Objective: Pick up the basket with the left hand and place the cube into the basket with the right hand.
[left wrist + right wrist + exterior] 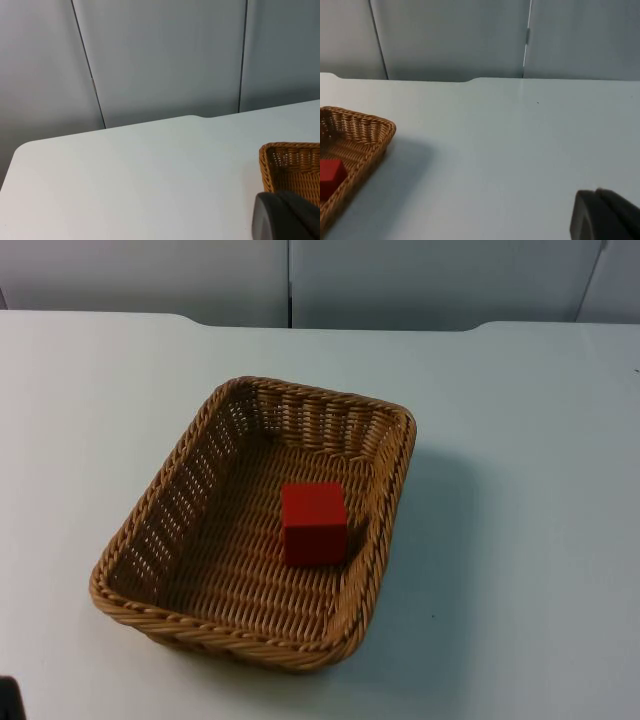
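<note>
White worktop [530, 440] carries the brown woven wicker basket [190, 615]; the red cube [314, 523] already rests inside it. Judged complete. Left pincer [285, 217] and right pincer [602, 215] wait apart; opening indeterminable.

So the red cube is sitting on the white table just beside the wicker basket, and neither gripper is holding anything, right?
Not quite. The red cube is inside the wicker basket, resting on its woven floor near one side wall, not on the white table beside it. The top view shows this plainly, and the right wrist view agrees. The rest stands: nothing holds the basket or the cube.
</note>
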Motion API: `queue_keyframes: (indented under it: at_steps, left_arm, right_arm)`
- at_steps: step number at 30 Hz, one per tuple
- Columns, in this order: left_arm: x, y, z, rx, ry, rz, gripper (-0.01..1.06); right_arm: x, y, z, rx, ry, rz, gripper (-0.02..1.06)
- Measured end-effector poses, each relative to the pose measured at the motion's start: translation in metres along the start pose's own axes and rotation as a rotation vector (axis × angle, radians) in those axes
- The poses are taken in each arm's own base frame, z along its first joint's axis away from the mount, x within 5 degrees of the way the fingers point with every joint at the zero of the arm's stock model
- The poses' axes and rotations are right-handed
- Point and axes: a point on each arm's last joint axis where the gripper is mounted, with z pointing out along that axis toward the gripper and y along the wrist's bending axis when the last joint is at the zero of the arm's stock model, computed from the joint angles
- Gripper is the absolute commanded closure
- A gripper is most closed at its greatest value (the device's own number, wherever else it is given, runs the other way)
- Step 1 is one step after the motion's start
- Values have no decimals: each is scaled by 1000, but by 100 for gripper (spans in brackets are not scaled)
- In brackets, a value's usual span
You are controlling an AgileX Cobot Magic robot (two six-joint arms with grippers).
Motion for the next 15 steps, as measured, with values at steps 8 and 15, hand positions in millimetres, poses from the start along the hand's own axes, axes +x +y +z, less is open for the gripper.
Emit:
queue_keyframes:
  at_steps: [8, 15]
  left_arm:
    - [0, 0, 0, 0, 0, 0, 105]
    - [0, 0, 0, 0, -2, 0, 105]
  right_arm:
    - [34, 3, 35, -17, 117, 10, 105]
    - [41, 6, 56, -49, 80, -1, 105]
